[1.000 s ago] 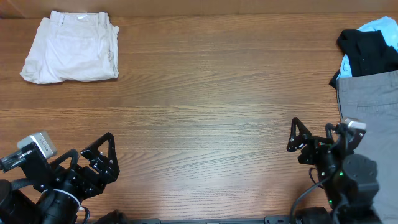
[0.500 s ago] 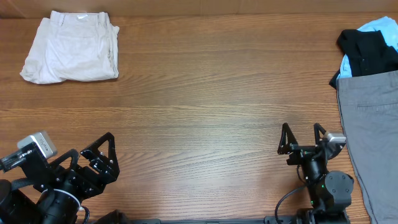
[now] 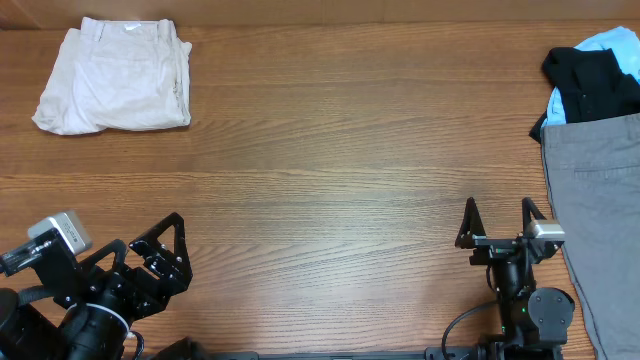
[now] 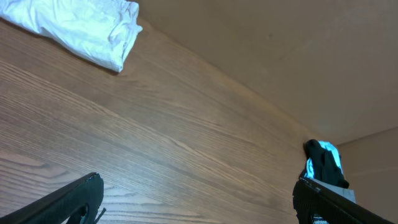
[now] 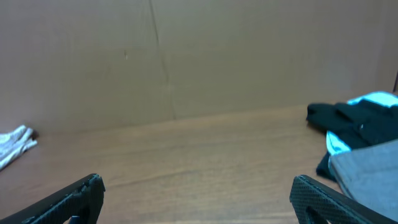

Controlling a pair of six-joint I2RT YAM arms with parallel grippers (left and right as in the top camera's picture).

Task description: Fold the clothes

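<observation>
The cream clothes (image 3: 115, 88) lie folded in a compact bundle at the far left corner of the table. They also show in the left wrist view (image 4: 81, 28) and at the left edge of the right wrist view (image 5: 13, 144). My left gripper (image 3: 160, 255) is open and empty near the front left edge. My right gripper (image 3: 500, 222) is open and empty near the front right, just left of a grey garment. Both are far from the cream clothes.
A grey garment (image 3: 600, 210) lies along the right edge, also in the right wrist view (image 5: 367, 177). A black garment (image 3: 590, 85) over a light blue one (image 3: 612, 42) sits at the far right corner. A brown wall (image 5: 199, 56) backs the table.
My right arm has lowered a little and turned and now points straight ahead. The left arm and the cream clothes have not moved.
</observation>
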